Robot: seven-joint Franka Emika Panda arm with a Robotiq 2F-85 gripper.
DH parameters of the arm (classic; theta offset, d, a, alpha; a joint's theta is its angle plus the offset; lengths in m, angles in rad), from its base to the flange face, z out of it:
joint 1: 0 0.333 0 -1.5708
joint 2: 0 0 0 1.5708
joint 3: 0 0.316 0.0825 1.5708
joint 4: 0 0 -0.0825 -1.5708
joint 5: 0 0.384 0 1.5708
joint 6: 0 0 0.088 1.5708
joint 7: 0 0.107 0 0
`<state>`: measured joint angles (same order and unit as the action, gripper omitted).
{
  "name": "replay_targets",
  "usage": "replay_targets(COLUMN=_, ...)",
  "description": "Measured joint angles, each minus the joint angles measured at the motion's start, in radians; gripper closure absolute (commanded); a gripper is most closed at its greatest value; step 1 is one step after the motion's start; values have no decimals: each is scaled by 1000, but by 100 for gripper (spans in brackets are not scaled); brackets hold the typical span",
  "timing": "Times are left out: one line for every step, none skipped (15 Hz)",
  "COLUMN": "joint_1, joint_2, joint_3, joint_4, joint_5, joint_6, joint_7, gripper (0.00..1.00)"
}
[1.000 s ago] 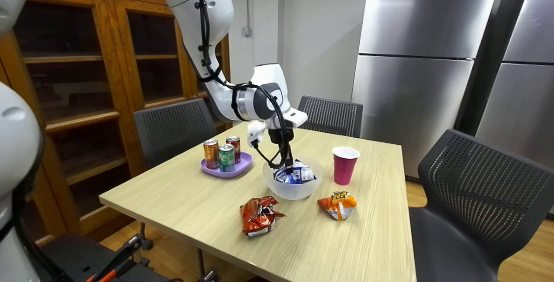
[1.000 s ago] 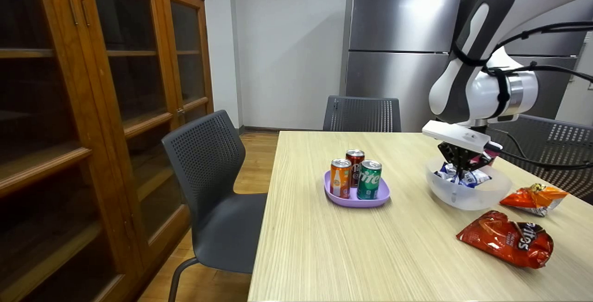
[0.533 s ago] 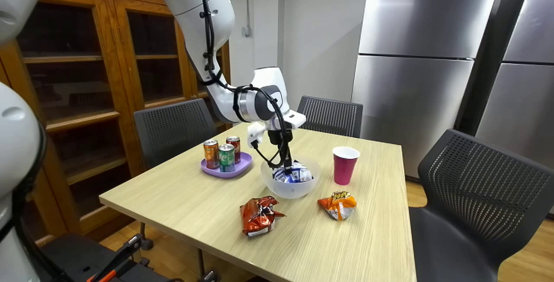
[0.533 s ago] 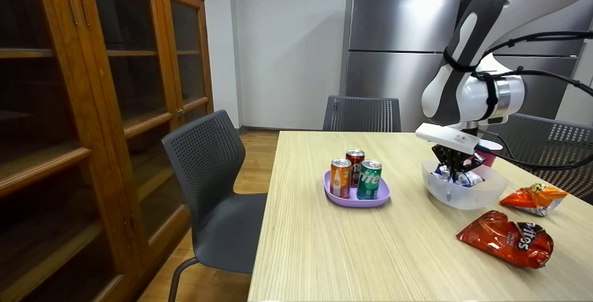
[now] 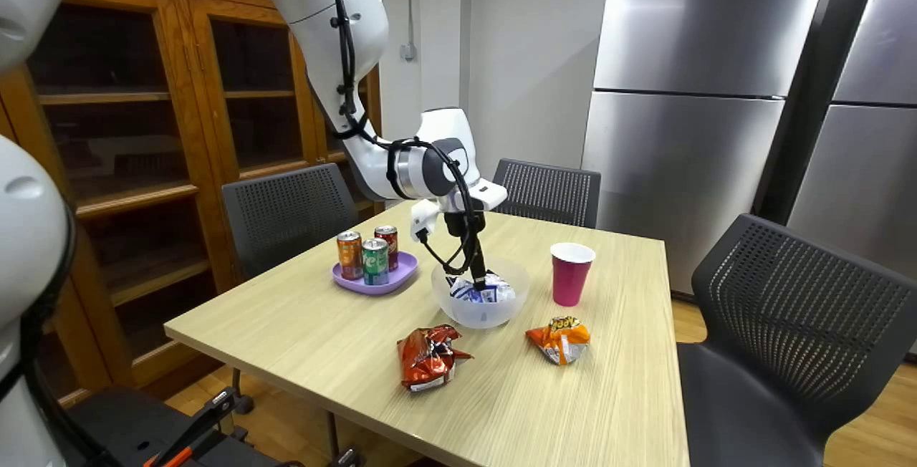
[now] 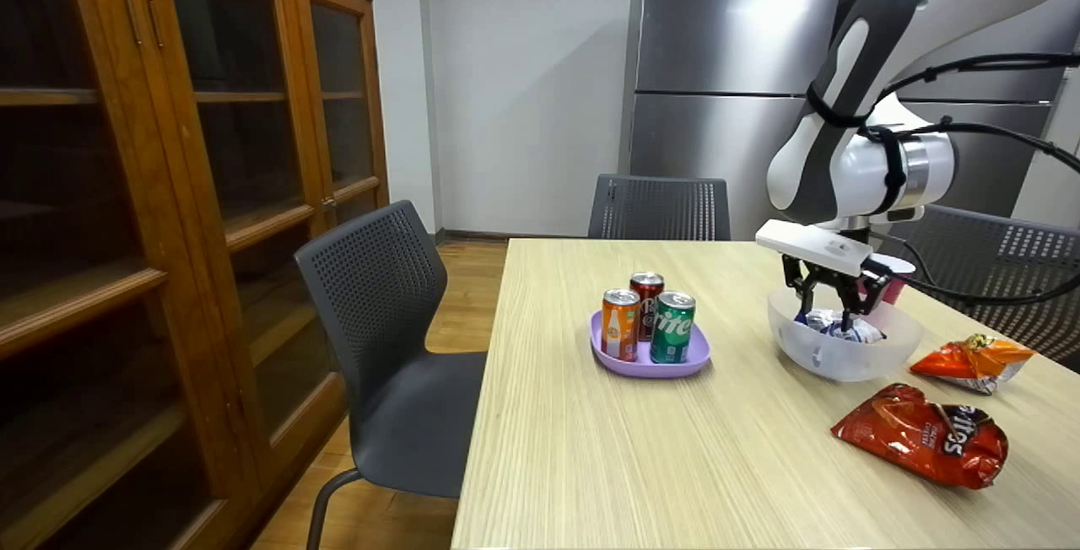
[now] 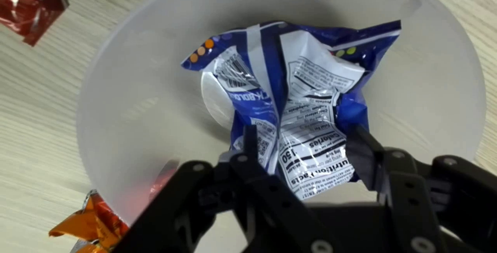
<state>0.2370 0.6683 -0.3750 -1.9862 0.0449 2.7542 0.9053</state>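
Note:
A crumpled blue-and-white snack bag [image 7: 306,105] lies in the frosted, see-through bowl [image 7: 136,74], its printed back upward in the wrist view. My gripper [image 7: 304,132] stands open over the bag's near end, one finger on each side with a wide gap between them. Whether the fingertips still touch the bag I cannot tell. In an exterior view the gripper [image 6: 825,320] reaches down inside the rim of the bowl [image 6: 831,360], its fingers spread apart. From the opposite angle, the gripper [image 5: 478,284] overlaps part of the bag [image 5: 498,294].
Close to the bowl lie a red chip bag [image 5: 430,359] and an orange snack bag [image 5: 562,342]. A pink cup [image 5: 571,281] stands beside it. The purple tray [image 6: 650,370] carries orange, green and dark red cans. Chairs surround the table [image 5: 616,410].
The fingers have spread apart and let go of the blue bag, which sits lower in the bowl. Before that, arm, bag and bowl shifted slightly left in both exterior views.

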Motion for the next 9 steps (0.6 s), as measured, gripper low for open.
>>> replay_targets(joint_1=4, joint_2=-10, joint_3=-4, joint_4=-5, joint_5=-2, joint_6=0, joint_7=1, gripper=1)
replay_targets(joint_1=9, joint_2=-24, joint_3=-7, joint_4=-15, joint_5=-9, joint_6=0, joint_7=1, gripper=0)
replay_targets(joint_1=15, joint_2=-42, joint_3=-11, joint_4=-30, joint_5=-18, joint_6=0, joint_7=1, gripper=0)
replay_targets(joint_1=23, joint_2=-65, joint_3=-15, joint_4=-49, joint_5=-31, joint_6=0, joint_7=1, gripper=0)
replay_targets(joint_1=29, joint_2=-91, joint_3=-17, joint_4=-71, joint_5=-47, joint_6=0, joint_7=1, gripper=0)
replay_targets(joint_1=34, joint_2=-118, joint_3=-17, joint_4=-96, joint_5=-63, joint_6=0, joint_7=1, gripper=0)
replay_targets(joint_1=39, joint_2=-150, joint_3=-18, joint_4=-125, joint_5=-83, joint_6=0, joint_7=1, gripper=0)
replay_targets(joint_1=42, joint_2=-182, joint_3=-18, joint_4=-155, joint_5=-103, joint_6=0, joint_7=1, gripper=0)
replay_targets(joint_1=45, joint_2=-215, joint_3=-19, joint_4=-186, joint_5=-128, joint_6=0, joint_7=1, gripper=0)
